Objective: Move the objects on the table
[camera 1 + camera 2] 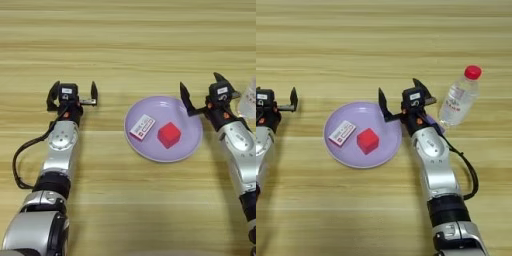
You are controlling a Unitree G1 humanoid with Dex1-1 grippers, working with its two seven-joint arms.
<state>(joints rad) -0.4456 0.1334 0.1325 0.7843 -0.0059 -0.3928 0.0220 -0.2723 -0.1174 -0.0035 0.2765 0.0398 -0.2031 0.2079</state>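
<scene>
Right eye view shows the round lilac plate [363,134] mid-table, carrying the small red cube [368,140] and, just to its left, the white-and-red card [342,132]. The right gripper [402,98] hangs at the plate's right rim, fingers spread apart and empty. The clear bottle [459,97] stands upright near the table's right edge. The left gripper [71,94] hovers well left of the plate, fingers apart.

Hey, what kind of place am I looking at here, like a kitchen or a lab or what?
Probably a robot test bench rather than a kitchen. A bare wooden table fills the view, holding only props: a lilac plate with a red cube and a small card, and a clear bottle beside it.
</scene>
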